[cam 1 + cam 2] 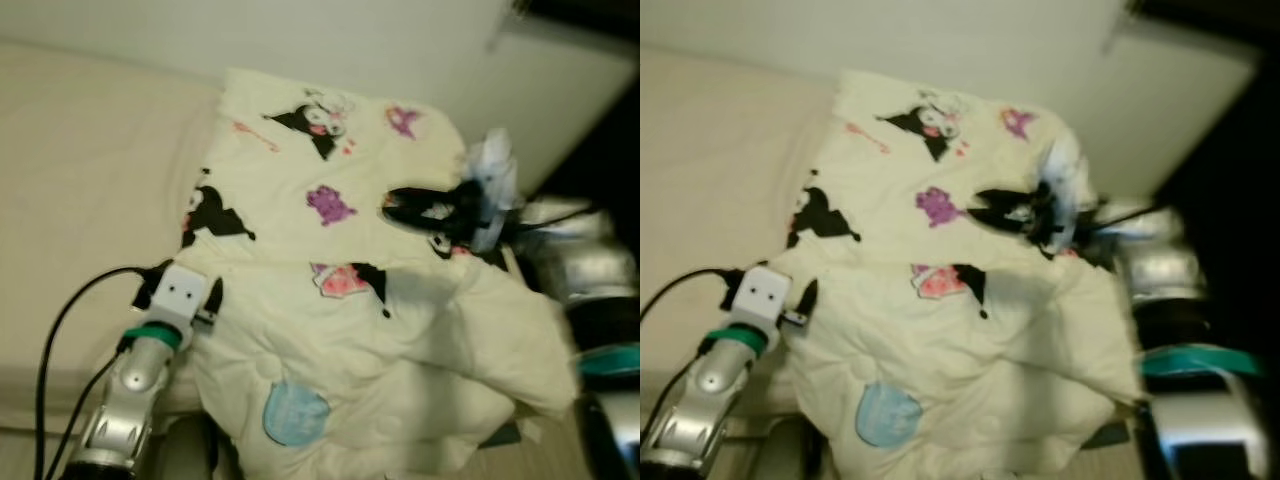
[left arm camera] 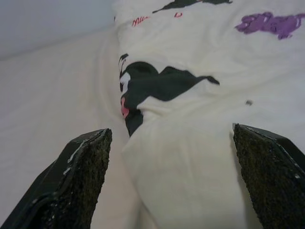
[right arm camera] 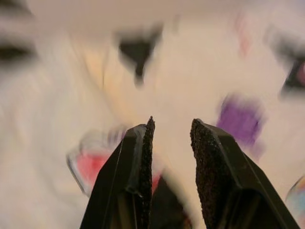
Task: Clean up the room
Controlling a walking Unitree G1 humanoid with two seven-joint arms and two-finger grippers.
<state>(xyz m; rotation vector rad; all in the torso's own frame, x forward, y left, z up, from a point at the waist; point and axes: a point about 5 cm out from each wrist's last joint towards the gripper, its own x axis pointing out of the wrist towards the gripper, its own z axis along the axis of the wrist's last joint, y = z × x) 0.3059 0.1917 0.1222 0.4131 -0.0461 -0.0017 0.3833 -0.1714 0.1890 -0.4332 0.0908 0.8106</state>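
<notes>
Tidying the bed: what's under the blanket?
The blanket lies on a beige bed and hangs off its edge. Whatever is beneath it is covered. The left hand sits open at its edge.

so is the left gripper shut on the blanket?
No: in the left wrist view the left gripper has its fingers spread wide over the blanket, with its edge between them, ungrasped.

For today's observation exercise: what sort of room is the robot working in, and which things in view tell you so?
Probably a bedroom. A cream cartoon-print quilt lies rumpled over a beige mattress set against a pale wall. The left gripper, fingers open, is at the quilt's edge.
</notes>
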